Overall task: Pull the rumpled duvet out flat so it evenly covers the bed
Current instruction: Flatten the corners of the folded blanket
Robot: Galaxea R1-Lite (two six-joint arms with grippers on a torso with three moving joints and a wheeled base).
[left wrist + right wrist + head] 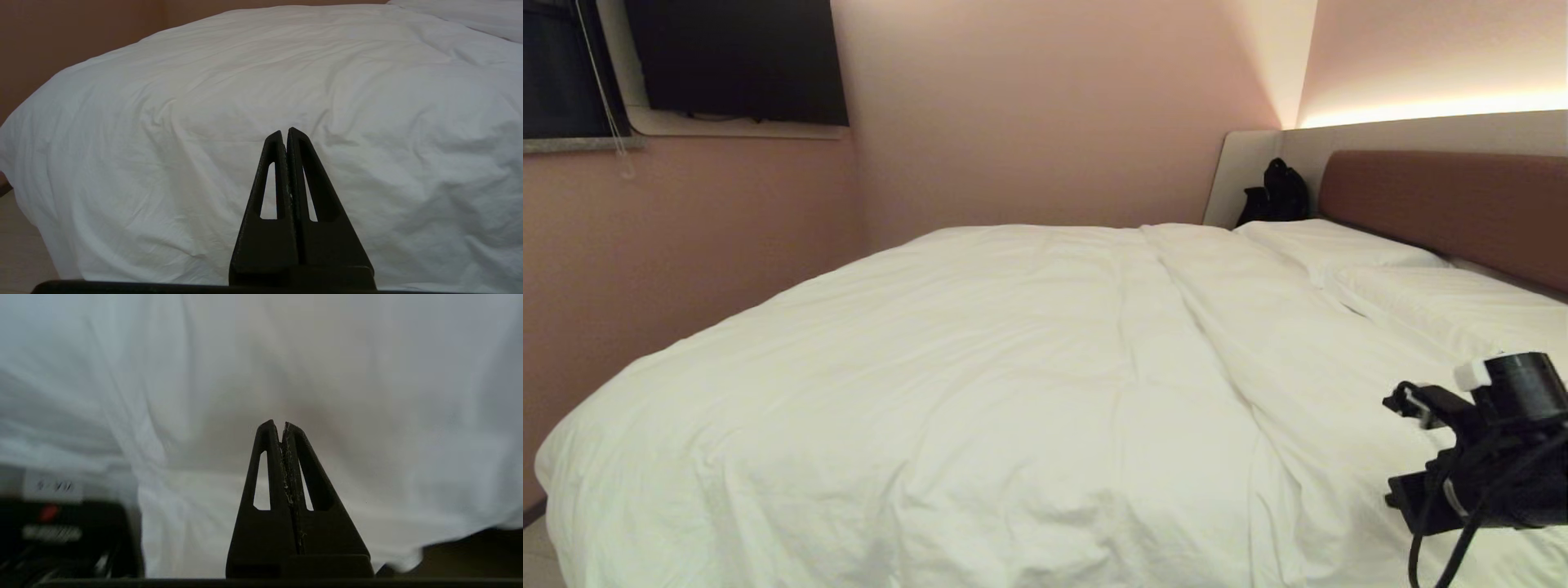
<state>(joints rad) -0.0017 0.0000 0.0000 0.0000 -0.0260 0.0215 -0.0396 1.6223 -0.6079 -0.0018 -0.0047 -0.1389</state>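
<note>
1. Lying spread over the bed [1445, 208], wrinkled white duvet [980, 367] (long fold running up its middle), reaching short of the pillows [1347, 245].
2. Hung low at the near right edge, right gripper [278, 424], fingers pressed together on nothing, duvet close beneath.
3. Pointed at the duvet's near side, left gripper [284, 132], likewise clamped empty, apart from the cloth.

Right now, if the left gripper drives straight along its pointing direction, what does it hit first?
Most likely the duvet: the shut left gripper points at its white slope, nothing between. The gap is hard to judge.
</note>
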